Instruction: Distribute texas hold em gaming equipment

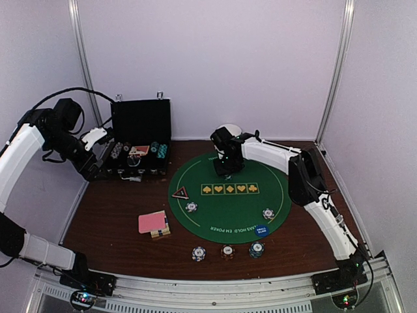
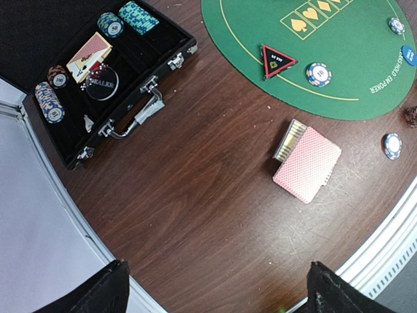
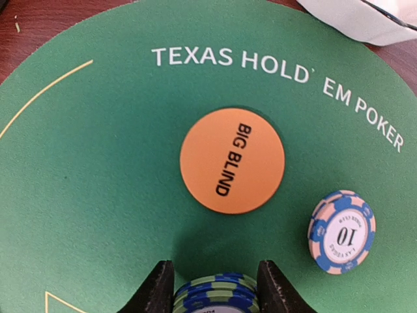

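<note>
Right wrist view: right gripper (image 3: 215,285) clamps chip stack (image 3: 215,298), orange button (image 3: 232,160) just beyond

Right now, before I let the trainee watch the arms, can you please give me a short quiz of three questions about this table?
1. True or false: the card deck lies on the green mat.
2. What do the right jaws hold? A one card; B a stack of chips; C nothing.
3. Fill in: the orange button reads ___ ___.
Key: 1 false; 2 B; 3 BIG BLIND.
</note>
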### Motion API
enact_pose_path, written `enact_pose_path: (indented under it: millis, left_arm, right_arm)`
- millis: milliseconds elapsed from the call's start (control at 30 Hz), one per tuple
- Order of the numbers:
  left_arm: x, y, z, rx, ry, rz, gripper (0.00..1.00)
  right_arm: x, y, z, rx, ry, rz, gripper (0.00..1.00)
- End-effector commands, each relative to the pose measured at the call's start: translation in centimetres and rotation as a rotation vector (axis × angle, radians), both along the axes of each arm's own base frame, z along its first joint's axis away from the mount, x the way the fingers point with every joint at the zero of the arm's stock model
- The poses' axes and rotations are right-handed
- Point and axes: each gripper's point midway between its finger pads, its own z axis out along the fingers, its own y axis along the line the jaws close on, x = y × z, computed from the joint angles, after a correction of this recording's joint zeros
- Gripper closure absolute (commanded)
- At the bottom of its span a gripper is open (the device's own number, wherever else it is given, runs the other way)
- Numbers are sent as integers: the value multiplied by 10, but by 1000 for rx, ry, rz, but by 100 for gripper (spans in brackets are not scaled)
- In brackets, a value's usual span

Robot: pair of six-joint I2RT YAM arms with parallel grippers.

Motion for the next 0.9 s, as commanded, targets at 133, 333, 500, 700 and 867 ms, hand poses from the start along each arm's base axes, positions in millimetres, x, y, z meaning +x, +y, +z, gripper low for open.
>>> enact_pose_path:
  millis: [133,333,500,700,867]
  left_arm:
    - [11,0,3,0,-42,-14,2]
    - [10,1,3,2,-40,-12,2]
    - [10,1,4,4,-46,-11,2]
    - [8,2,5,6,-52,-10,2]
    - [7,2,6,6,-56,-8,2]
  right_arm:
    - [8,5,-4,23,-12,9,64]
    - [5,6,5,21,-20,22,57]
    - [1,6,9,11,-18,31,56]
    - [-6,-2,8,-34,-19,40,56]
    - [-7,-4,11,-44,-25,46,55]
